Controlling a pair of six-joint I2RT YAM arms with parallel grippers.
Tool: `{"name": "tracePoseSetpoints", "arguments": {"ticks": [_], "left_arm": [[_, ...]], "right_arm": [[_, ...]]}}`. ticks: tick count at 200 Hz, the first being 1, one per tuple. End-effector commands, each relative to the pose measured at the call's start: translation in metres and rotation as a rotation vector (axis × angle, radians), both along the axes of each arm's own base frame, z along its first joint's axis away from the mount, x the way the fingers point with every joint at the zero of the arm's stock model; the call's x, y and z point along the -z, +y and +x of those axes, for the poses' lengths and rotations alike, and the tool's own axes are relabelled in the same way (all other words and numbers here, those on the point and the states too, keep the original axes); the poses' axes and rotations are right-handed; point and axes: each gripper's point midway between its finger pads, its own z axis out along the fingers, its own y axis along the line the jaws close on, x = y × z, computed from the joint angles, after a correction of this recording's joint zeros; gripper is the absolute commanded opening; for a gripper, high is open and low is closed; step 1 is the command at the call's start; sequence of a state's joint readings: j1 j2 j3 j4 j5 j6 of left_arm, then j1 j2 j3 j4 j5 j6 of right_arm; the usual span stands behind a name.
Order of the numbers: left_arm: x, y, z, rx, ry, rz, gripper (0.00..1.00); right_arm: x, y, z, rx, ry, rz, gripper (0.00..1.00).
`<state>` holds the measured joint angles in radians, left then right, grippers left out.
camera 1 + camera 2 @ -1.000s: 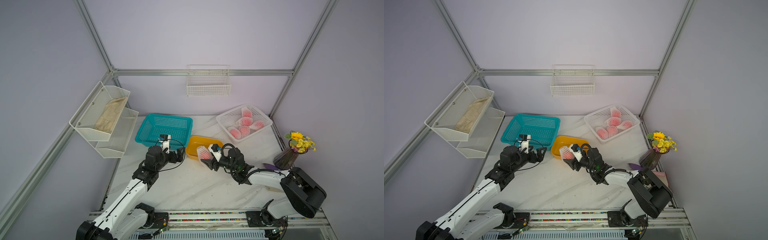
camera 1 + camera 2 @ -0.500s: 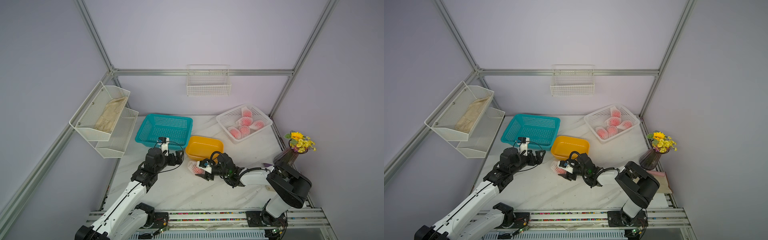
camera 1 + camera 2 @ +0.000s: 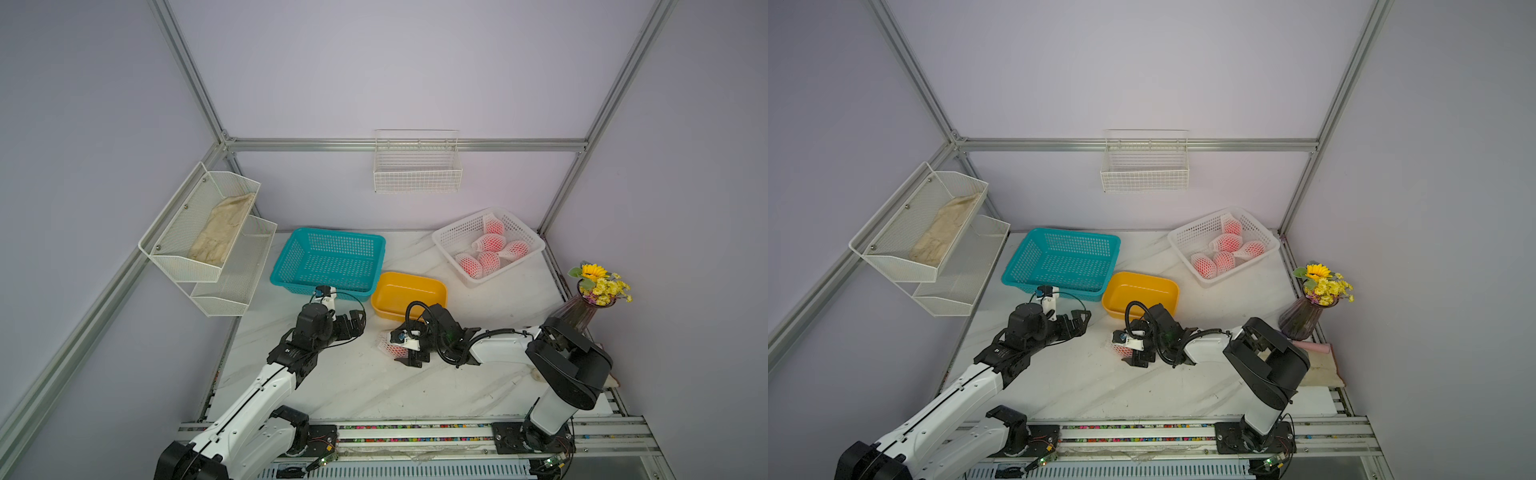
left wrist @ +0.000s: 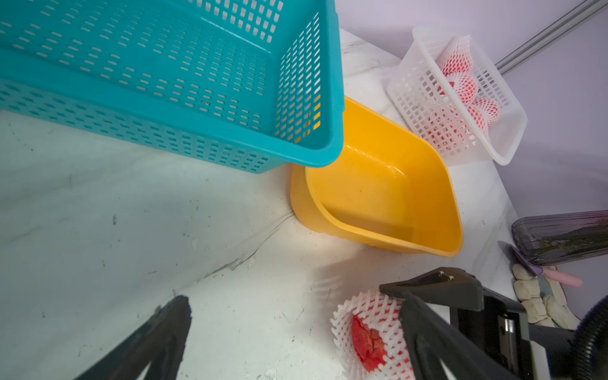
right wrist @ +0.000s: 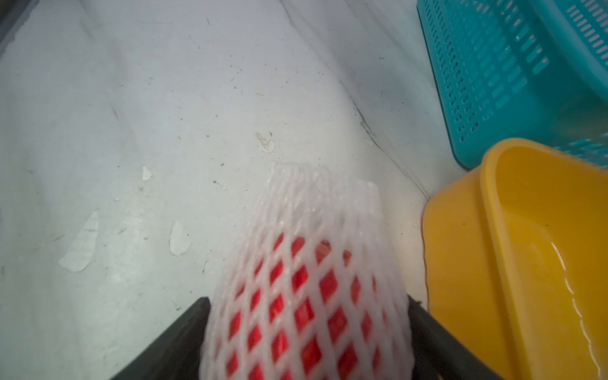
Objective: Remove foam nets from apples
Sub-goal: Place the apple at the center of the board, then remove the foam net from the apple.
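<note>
Two robot arms are reaching in over the white marbled worktop (image 3: 374,386), meeting near its middle. Toward the back, the teal basket (image 3: 328,266) is sitting on the left side, with the yellow tub (image 3: 409,291) just beside its right front corner. The white lattice basket (image 3: 455,233) is standing in the far right corner, holding five apples (image 3: 490,243) wrapped in foam nets (image 3: 517,248). A purple vase (image 3: 575,311) of yellow flowers is standing at the right edge.

The left gripper (image 3: 358,321) is hovering in front of the teal basket, its jaws spread wide and holding nothing. The right gripper (image 5: 308,299) is lying low over the worktop just in front of the yellow tub. Its jaws are standing wide on either side of a sixth apple (image 4: 368,339), which is resting on the worktop inside its foam net (image 5: 306,210). Whether the jaws are pressing on the net or standing just off it cannot be told. The net's open end is pointing toward the left gripper, and red apple skin is showing through it.
</note>
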<state>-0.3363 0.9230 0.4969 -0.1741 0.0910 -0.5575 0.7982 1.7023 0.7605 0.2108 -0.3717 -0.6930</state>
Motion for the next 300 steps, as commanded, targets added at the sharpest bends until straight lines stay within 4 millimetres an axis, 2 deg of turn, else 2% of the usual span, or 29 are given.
{"name": "tracePoseSetpoints", "arguments": {"ticks": [1, 34, 75, 99, 120, 152, 176, 197, 223, 248, 300], "left_arm": [[0.016, 0.005, -0.002, -0.038, 0.038, 0.007, 1.00], [0.027, 0.012, -0.005, -0.073, 0.078, 0.029, 1.00], [0.037, 0.019, -0.012, -0.099, 0.099, 0.045, 0.99], [0.036, 0.026, -0.011, -0.129, 0.099, 0.052, 0.99], [0.036, 0.036, -0.011, -0.173, 0.110, 0.063, 1.00], [0.034, 0.053, -0.010, -0.249, 0.110, 0.057, 1.00], [0.031, 0.061, -0.009, -0.280, 0.101, 0.044, 1.00], [0.030, 0.061, -0.007, -0.275, 0.099, 0.037, 1.00], [0.036, 0.060, -0.005, -0.269, 0.124, 0.039, 1.00], [0.039, 0.058, -0.004, -0.260, 0.141, 0.036, 1.00], [0.034, 0.061, -0.003, -0.266, 0.129, 0.034, 1.00]], "right_arm": [[0.005, 0.001, 0.002, 0.018, 0.073, -0.082, 0.97], [-0.014, 0.005, 0.005, 0.051, 0.079, -0.054, 0.97], [-0.035, 0.013, 0.006, 0.117, 0.218, -0.092, 0.97], [-0.045, 0.018, 0.007, 0.186, 0.281, -0.121, 0.97], [-0.050, 0.022, 0.011, 0.261, 0.347, -0.156, 0.97], [-0.049, 0.018, 0.014, 0.389, 0.437, -0.252, 0.97], [-0.050, 0.011, 0.015, 0.470, 0.464, -0.327, 0.90], [-0.055, 0.008, 0.010, 0.510, 0.506, -0.339, 0.88], [-0.049, 0.007, 0.004, 0.542, 0.558, -0.374, 0.87], [-0.030, 0.011, 0.003, 0.546, 0.591, -0.420, 0.88], [0.000, 0.015, 0.016, 0.607, 0.609, -0.513, 0.87]]}}
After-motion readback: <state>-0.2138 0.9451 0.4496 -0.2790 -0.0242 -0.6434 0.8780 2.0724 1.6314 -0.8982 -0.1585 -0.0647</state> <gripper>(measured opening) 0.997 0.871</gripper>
